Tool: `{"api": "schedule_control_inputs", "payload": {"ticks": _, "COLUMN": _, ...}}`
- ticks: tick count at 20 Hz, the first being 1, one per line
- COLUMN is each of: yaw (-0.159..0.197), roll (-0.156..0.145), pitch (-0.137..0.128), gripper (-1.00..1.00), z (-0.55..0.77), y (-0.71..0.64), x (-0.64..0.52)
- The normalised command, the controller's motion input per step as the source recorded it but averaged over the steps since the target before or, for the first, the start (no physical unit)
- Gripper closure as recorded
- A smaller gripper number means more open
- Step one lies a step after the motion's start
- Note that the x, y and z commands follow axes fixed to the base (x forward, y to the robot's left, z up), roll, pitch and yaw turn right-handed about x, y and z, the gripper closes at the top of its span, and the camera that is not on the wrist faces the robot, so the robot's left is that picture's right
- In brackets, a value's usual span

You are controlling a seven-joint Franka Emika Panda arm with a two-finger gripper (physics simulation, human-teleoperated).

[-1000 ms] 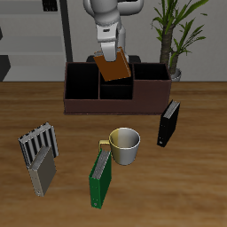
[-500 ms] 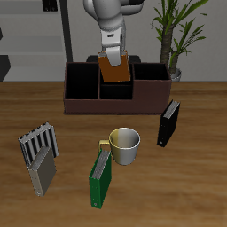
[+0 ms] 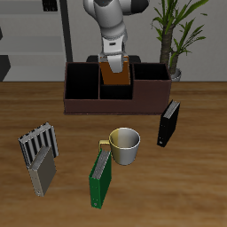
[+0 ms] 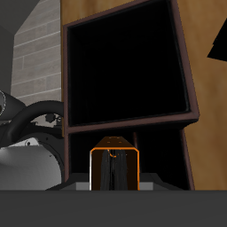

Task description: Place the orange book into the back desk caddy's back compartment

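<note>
The orange book [image 3: 116, 72] hangs upright over the middle cells of the back desk caddy [image 3: 115, 102], its lower edge down between the caddy's walls. My gripper [image 3: 115, 58] is shut on the book's top edge. In the wrist view the orange book [image 4: 116, 168] shows edge-on between my fingers, with a black-lined cell of the caddy [image 4: 129, 71] beyond it. Which cell the book's lower edge is in I cannot tell.
A black book [image 3: 168, 123] stands upright in front of the caddy. A cream mug [image 3: 125, 145] and a green book [image 3: 101, 177] lie nearer the front edge. A black-and-white striped book and a grey book stand beside them. A potted plant [image 3: 177, 35] stands behind the caddy.
The orange book has turned from tilted to upright and has sunk lower into the caddy, with my gripper coming down with it.
</note>
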Motion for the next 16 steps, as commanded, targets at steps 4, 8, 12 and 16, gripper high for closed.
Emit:
{"api": "schedule_control_inputs", "payload": {"ticks": 4, "yaw": -0.06, "roll": 0.002, "pitch": 0.043, "gripper": -1.0, "z": -0.2, "y": 0.04, "x": 0.02}}
{"api": "schedule_control_inputs", "payload": {"ticks": 8, "yaw": -0.024, "roll": 0.008, "pitch": 0.014, "gripper": -1.0, "z": -0.02, "y": -0.06, "x": -0.03}}
{"api": "schedule_control_inputs", "payload": {"ticks": 12, "yaw": -0.048, "roll": 0.012, "pitch": -0.028, "gripper": -1.0, "z": 0.11, "y": -0.06, "x": -0.01}}
{"api": "schedule_control_inputs", "payload": {"ticks": 16, "yaw": -0.164, "roll": 0.009, "pitch": -0.076, "gripper": -1.0, "z": 0.34, "y": -0.15, "x": -0.01}}
